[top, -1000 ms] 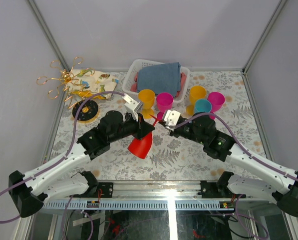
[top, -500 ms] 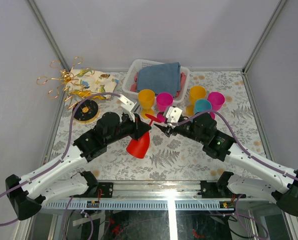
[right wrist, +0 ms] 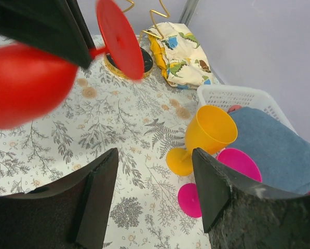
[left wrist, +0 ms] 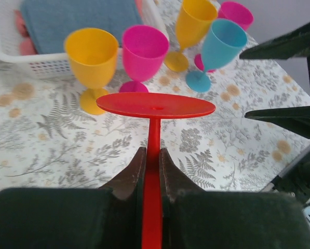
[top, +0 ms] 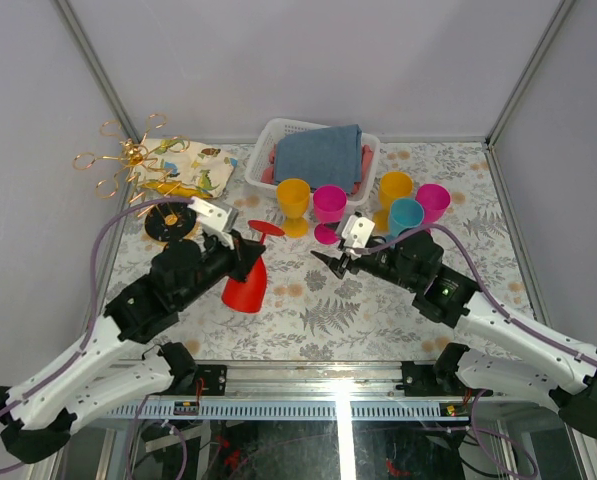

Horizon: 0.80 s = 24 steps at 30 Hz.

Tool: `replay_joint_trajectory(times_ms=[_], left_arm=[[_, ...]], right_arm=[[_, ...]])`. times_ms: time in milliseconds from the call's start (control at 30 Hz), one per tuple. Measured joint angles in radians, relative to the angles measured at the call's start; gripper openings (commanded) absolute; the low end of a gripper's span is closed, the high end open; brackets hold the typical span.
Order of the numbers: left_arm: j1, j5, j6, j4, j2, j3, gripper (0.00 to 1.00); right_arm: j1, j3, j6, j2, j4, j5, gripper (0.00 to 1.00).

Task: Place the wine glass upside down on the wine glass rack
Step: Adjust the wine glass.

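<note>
The wine glass is red plastic. Its bowl (top: 246, 290) points toward the near edge and its round foot (top: 266, 228) toward the back. My left gripper (top: 242, 252) is shut on its stem (left wrist: 153, 139), with the foot (left wrist: 155, 105) just past the fingertips. My right gripper (top: 324, 258) stands open with nothing between its fingers, a short way right of the glass. In the right wrist view the bowl (right wrist: 25, 85) and foot (right wrist: 118, 39) hang at the upper left. The wine glass rack (top: 128, 160) of gold wire stands at the back left, its round dark base (top: 168, 220) just left of the left gripper.
Several upright plastic glasses stand mid-table: yellow (top: 293, 200), pink (top: 329, 203), yellow (top: 395, 187), cyan (top: 406, 215), pink (top: 433, 200). A white basket (top: 278, 130) with a blue cloth sits at the back. A dinosaur-print cloth (top: 183, 165) lies by the rack.
My right gripper has opened and let go of the glass. The left arm has carried the glass leftward, toward the rack's base, and away from the right gripper.
</note>
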Motion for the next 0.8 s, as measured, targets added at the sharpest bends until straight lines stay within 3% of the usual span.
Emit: replay_joint_trajectory(times_ms=[367,800], left_arm=[[0.000,-0.190,0.063,-0.122,-0.220,0.053,0.00],[0.000,-0.265,0.202,-0.176,-0.126,0.389,0.00]], right_arm=[[0.000,-0.033,0.125,0.034,-0.006,0.051,0.68],[0.000,0.056,0.342,0.214,0.011,0.030,0.68]])
